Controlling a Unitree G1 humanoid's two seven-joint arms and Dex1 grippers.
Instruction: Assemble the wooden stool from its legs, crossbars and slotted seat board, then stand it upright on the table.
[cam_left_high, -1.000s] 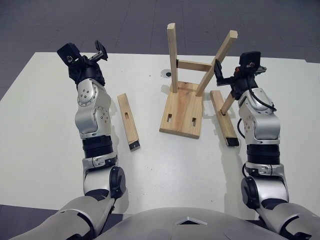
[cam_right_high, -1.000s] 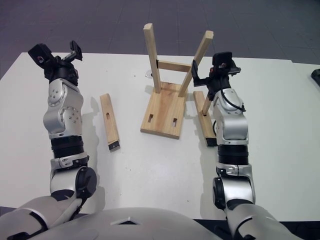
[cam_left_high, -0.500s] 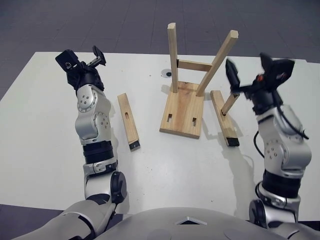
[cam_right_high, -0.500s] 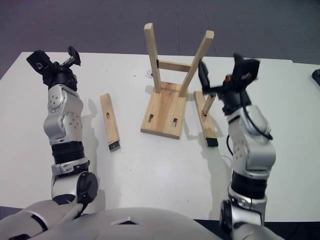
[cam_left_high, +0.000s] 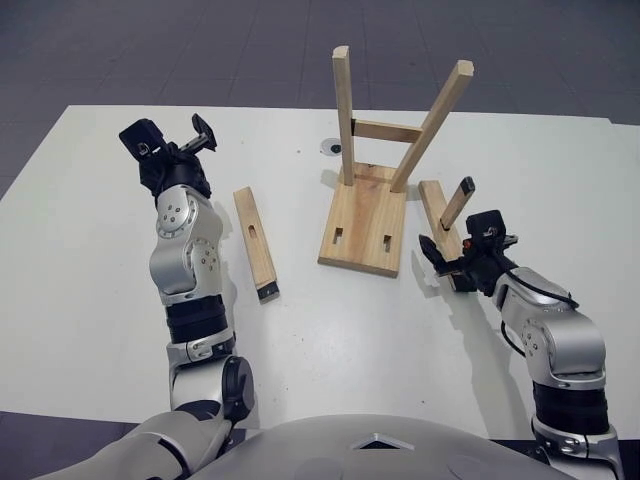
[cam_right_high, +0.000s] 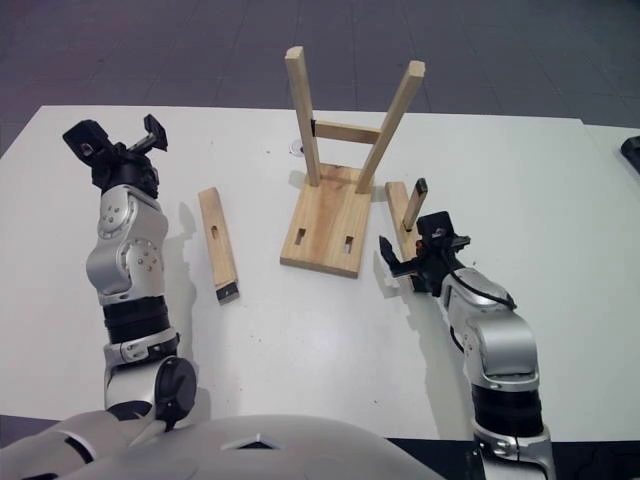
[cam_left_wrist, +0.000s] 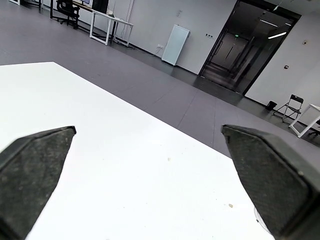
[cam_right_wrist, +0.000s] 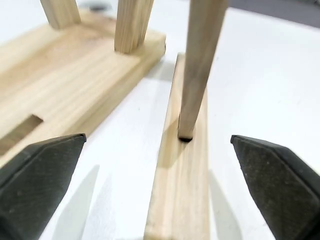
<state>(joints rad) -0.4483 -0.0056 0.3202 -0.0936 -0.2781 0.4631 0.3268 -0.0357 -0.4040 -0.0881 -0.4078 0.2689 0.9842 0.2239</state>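
A big white tabletop (cam_left_high: 90, 300) stands in a wide room with a dark grey floor (cam_left_wrist: 150, 75); far off there is a dark doorway (cam_left_wrist: 240, 45), a white panel (cam_left_wrist: 175, 45) by the wall, a folding chair (cam_left_wrist: 292, 107) and some desks (cam_left_wrist: 107, 22). The seat board (cam_left_high: 362, 225) lies flat in the middle of the tabletop; one leg (cam_left_high: 344, 115) stands straight up from its far end, and a second leg (cam_left_high: 432, 125) leans beside it; a crossbar (cam_left_high: 385, 130) joins the two. Two slots (cam_left_high: 338, 237) at the near end of the board have nothing in them. A loose leg (cam_left_high: 256, 243) lies flat to the left of the board; another flat leg (cam_left_high: 436, 210) lies just to its right, and a short stick (cam_left_high: 456, 203) pokes up out of it, tilted. The right jaws are low by the near end of that leg, spread wide with nothing in them. The left jaws are up over the far left of the tabletop, spread wide too, and they grip nothing. A small round mark (cam_left_high: 332, 147) sits on the tabletop behind the board.
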